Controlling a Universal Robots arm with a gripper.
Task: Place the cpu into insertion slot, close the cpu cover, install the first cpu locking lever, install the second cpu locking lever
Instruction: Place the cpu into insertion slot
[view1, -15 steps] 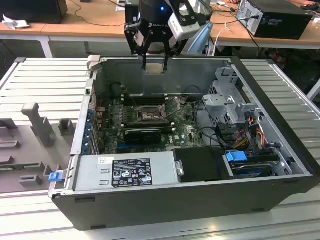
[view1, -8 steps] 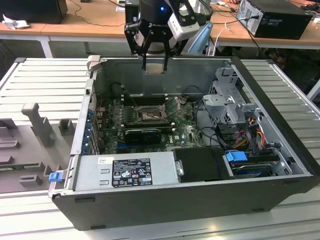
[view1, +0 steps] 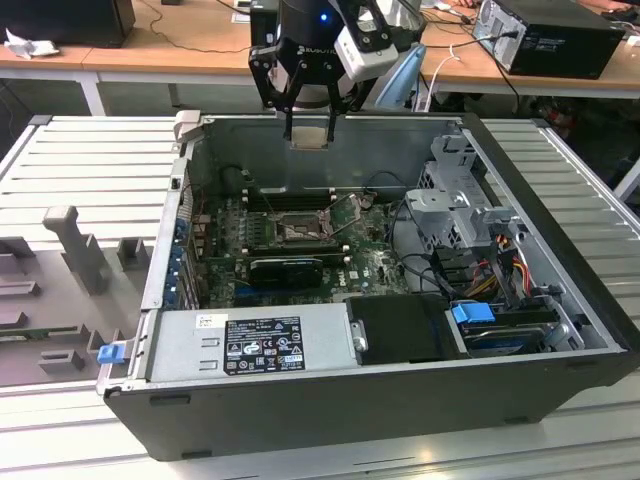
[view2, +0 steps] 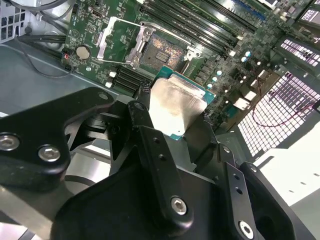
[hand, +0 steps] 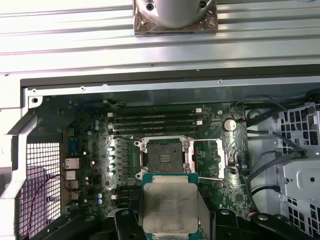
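Pinching the cpu (view1: 308, 141) by two opposite edges, the gripper (view1: 310, 132) hangs high over the socket in the open computer case (view1: 400, 400). In the exterior view it sits at twelve o'clock from the insertion slot (view1: 297, 232), well apart from it. In the second wrist view the black fingers (view2: 150, 145) press against the chip's sides, its pale metal face turned up and level. The slot lies bare on the green board (view1: 370, 265), dark inside. The cpu cover (view1: 345, 215) is swung open at the slot's three o'clock (its central window shows board beneath). Long memory slots (view1: 290, 197) run just beyond the socket at twelve o'clock, and a grey power supply (view1: 250, 345) sits at six.
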